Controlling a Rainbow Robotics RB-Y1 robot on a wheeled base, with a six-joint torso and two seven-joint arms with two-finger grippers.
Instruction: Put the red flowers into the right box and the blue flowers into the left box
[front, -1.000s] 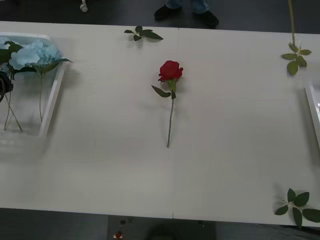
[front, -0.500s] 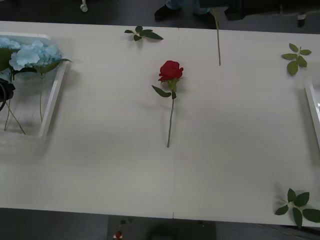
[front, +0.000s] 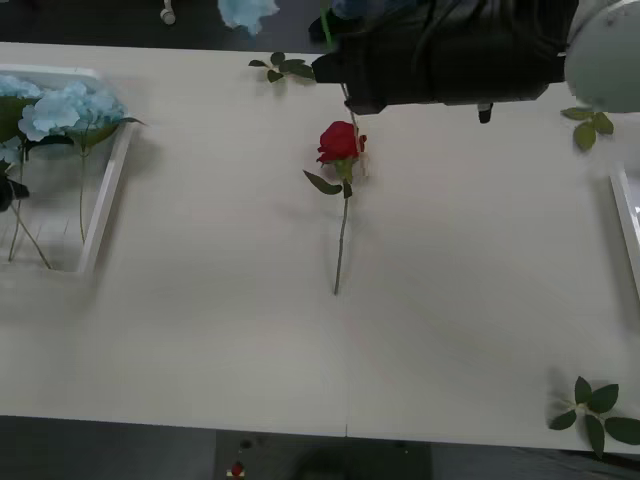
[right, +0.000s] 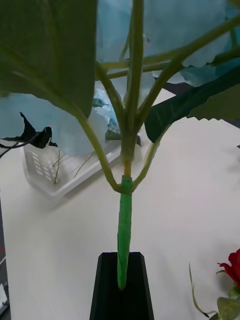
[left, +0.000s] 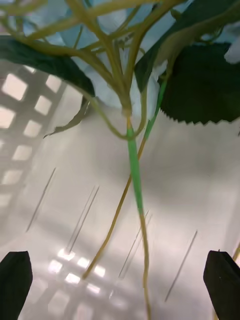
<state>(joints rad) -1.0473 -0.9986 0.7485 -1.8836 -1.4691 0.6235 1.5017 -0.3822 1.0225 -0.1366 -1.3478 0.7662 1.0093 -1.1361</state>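
Over the table's far side our right gripper (right: 123, 285) clamps a blue flower's stem (right: 124, 220); we should carry it left, steady, clearing the rose (front: 339, 142).

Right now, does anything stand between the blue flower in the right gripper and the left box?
Nothing on the table blocks it. The right gripper, fingers shut on the stem of the blue flower, is above the far edge; toward the left box lies only a leaf sprig. The left gripper, open, hangs over that box.
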